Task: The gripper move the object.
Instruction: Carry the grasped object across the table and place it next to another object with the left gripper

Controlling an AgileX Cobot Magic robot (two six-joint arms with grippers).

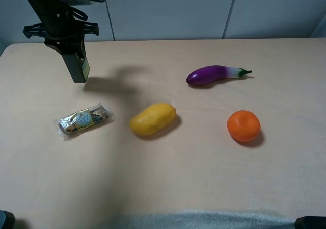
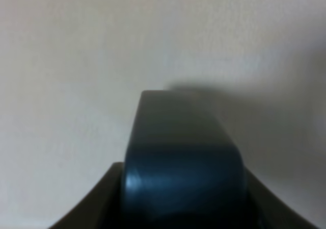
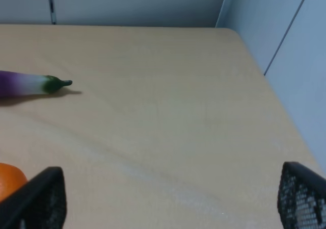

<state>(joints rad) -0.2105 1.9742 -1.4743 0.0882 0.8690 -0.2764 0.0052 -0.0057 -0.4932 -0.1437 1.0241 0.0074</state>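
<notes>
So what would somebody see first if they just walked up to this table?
Probably the black left gripper at the far left, pinching a dark box that points down at the table. Then the bright things pop out: a purple eggplant on the right, an orange in front of it, and a yellow fruit in the middle with a shiny chocolate pack to its left.

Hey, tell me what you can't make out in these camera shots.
1. The box: its top is hidden inside the left gripper in the high view, and the left wrist view shows only a dark blur.
2. The eggplant and the orange: both are cut off by the right wrist view's edge.
3. The chocolate pack: the wrapper print is too small to read in the high view.
</notes>
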